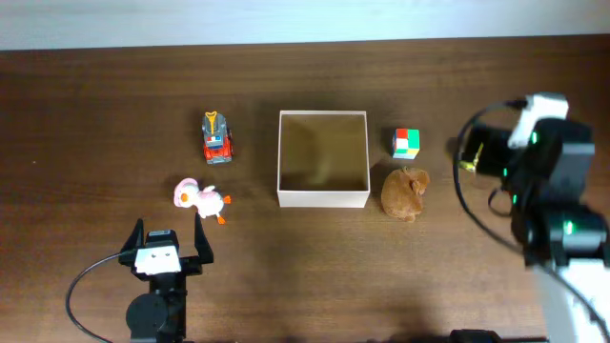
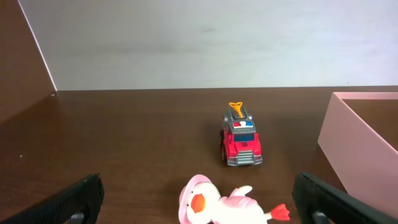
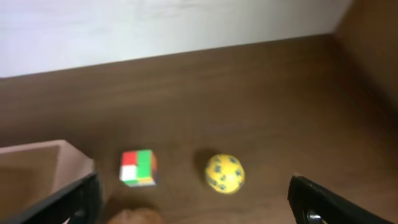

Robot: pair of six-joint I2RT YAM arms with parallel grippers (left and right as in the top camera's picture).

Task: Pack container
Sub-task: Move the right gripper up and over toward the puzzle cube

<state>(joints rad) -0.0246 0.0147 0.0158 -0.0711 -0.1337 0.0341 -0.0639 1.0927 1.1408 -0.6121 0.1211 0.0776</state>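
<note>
Though half hidden overhead, yellow ball (image 3: 224, 173) clear at right wrist

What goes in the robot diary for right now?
box empty | truck, duck, cube, plush, ball out | left claw open | right claw open

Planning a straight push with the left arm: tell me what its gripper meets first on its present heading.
Most likely the pink-and-white toy duck, lying just ahead of the open left gripper; the red toy truck stands beyond it.

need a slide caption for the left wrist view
Left wrist view: a pink duck toy lies nearest, a red toy truck behind it, the container at right.
</note>
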